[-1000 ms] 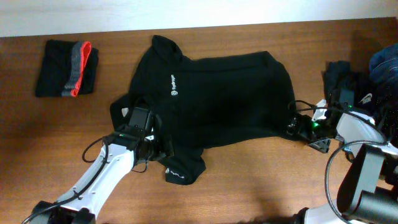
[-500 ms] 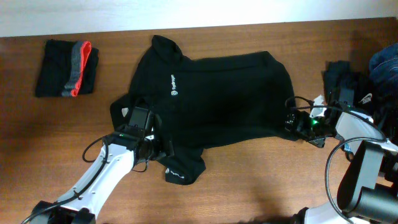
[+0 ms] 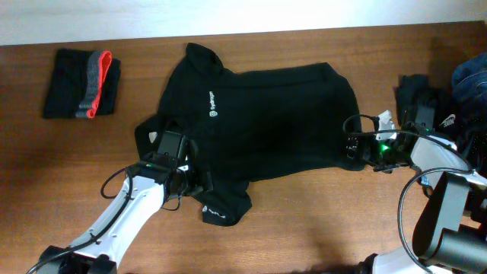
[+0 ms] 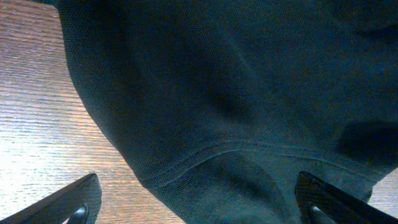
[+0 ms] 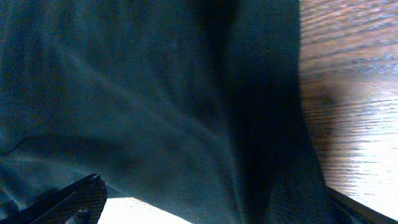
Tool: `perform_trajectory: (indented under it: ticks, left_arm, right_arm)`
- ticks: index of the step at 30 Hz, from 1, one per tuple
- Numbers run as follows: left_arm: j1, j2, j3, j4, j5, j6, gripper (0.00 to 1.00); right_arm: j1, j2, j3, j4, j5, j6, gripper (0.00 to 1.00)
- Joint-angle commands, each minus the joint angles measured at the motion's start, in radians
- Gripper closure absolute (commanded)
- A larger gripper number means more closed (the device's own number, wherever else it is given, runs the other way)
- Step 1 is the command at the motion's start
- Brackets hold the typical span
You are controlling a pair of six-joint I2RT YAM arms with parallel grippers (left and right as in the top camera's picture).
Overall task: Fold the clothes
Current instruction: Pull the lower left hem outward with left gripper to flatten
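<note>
The right gripper [image 3: 352,145], jaws wide and empty, has crept from bare table [image 3: 319,221] onto the 3 o'clock hem of the black top [image 3: 266,114] spread mid-table, likely lining up a pinch; the left gripper [image 3: 181,181], equally open, stays at the 8 o'clock sleeve. Fingertips are cropped in both wrist views, so contact is unclear

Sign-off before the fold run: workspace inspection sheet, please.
Surface: wooden table, no spills seen.
Job's things: black top spread mid-table; folded stack with grey and red trim, far left; dark pile at the right edge.
Clutter: nothing seen.
Grippers: left pincer open over the top's lower-left part; right pincer open at its right hem.
Cables: black cables loop beside both arms.
Surroundings: pale wall along the far edge.
</note>
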Motion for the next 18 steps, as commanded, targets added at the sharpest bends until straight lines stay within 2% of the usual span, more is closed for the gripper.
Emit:
perform_trajectory:
  ticks: [1, 12, 18]
  left_arm:
    - [-0.003, -0.02, -0.005, 0.002, 0.007, -0.009, 0.01]
    - [-0.003, -0.02, -0.005, -0.002, 0.007, -0.009, 0.01]
    - [-0.003, -0.02, -0.005, -0.018, 0.043, -0.009, 0.01]
  right_arm:
    - [-0.006, 0.008, -0.009, 0.003, -0.084, -0.057, 0.01]
    - [-0.006, 0.009, -0.009, 0.042, -0.093, -0.065, 0.02]
    - [-0.006, 0.009, -0.009, -0.029, 0.111, 0.031, 0.06]
